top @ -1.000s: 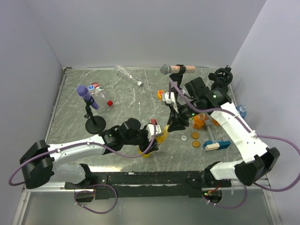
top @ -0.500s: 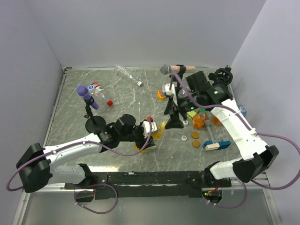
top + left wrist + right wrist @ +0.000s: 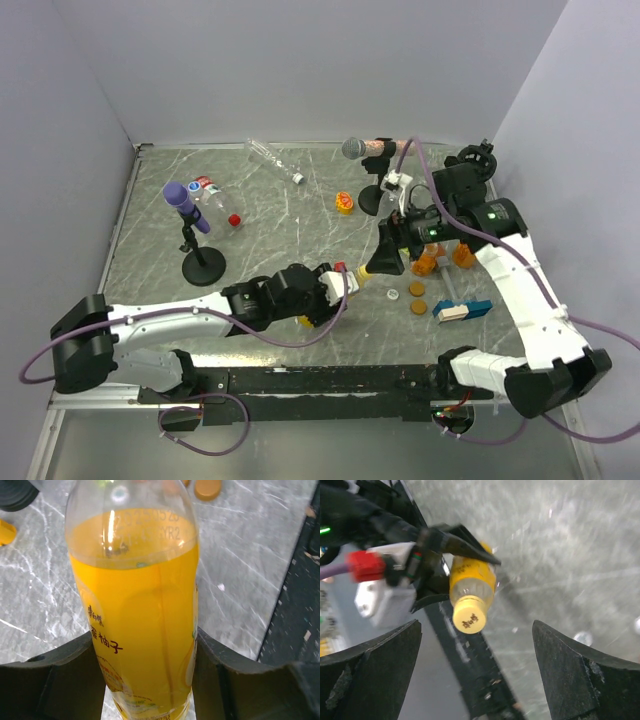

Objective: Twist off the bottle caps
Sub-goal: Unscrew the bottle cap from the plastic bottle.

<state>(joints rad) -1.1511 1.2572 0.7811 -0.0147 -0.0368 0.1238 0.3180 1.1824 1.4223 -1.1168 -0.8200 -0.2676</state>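
Juice fills most of the slim yellow-orange bottle (image 3: 135,605), which the left gripper (image 3: 145,680) holds by its printed lower body, one dark finger (image 3: 60,680) pressed to each side. From above, this grip sits at the near middle of the grey marbled table (image 3: 280,235), just in front of the arm bases. Whether the bottle's base rests on the table cannot be told.

The neck points toward the right gripper (image 3: 476,630), and a pale yellow cap (image 3: 469,620) sits on it (dark print shows on its top). The right gripper's fingers (image 3: 370,675) stand wide apart. In the right wrist view they frame the cap on both sides, and neither touches it.

Elsewhere on the table:
- Just right of the bottle lie two flat brown discs (image 3: 416,297), a small white disc (image 3: 392,295) and a blue-and-white block (image 3: 460,310).
- A purple microphone (image 3: 183,205) stands on a black stand at the left.
- Beside it lies a clear bottle with a red cap (image 3: 215,205).
- Another clear bottle (image 3: 272,158) lies near the back wall.
- A grey-headed microphone (image 3: 372,148) stands at the back right.
- Near it is a small yellow-orange object (image 3: 345,203).
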